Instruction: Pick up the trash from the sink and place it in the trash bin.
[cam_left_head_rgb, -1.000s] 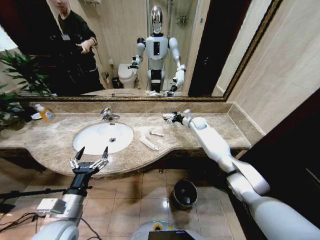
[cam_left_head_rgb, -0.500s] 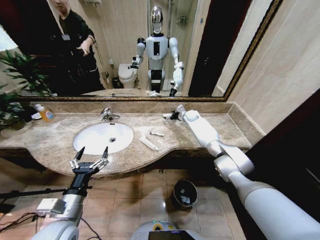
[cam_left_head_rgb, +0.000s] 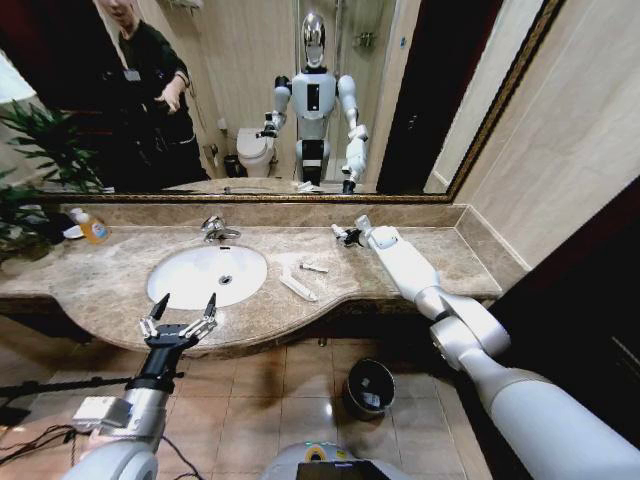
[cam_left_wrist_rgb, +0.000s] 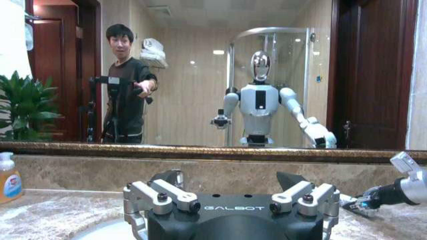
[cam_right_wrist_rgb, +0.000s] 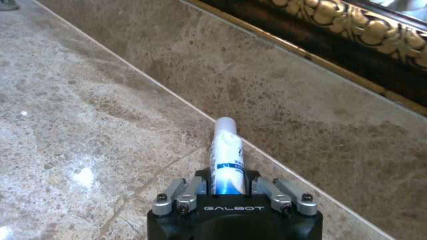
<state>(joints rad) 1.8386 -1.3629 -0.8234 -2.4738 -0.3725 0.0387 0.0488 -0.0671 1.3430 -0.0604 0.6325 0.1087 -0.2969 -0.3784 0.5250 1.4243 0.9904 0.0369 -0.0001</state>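
My right gripper (cam_left_head_rgb: 343, 235) reaches to the back of the marble counter, right of the sink (cam_left_head_rgb: 190, 272), and is closing on a white tube with blue print (cam_right_wrist_rgb: 225, 155); the tube sticks out past the fingers toward the wall. A long thin white packet (cam_left_head_rgb: 297, 288) and a small white piece (cam_left_head_rgb: 313, 267) lie on the counter between the sink and that arm. The basin looks bare around its drain. The trash bin (cam_left_head_rgb: 370, 386) stands on the floor under the counter's right part. My left gripper (cam_left_head_rgb: 180, 318) hovers open at the counter's front edge, before the sink.
A chrome faucet (cam_left_head_rgb: 215, 229) stands behind the sink. An orange soap bottle (cam_left_head_rgb: 92, 228) and a plant (cam_left_head_rgb: 30, 150) are at the far left. A gold-framed mirror (cam_left_head_rgb: 250, 196) runs along the wall behind. The counter right of my right arm is bare marble.
My right gripper, open before, has moved down at the back of the counter and is closing on the tube. The left arm has not moved.
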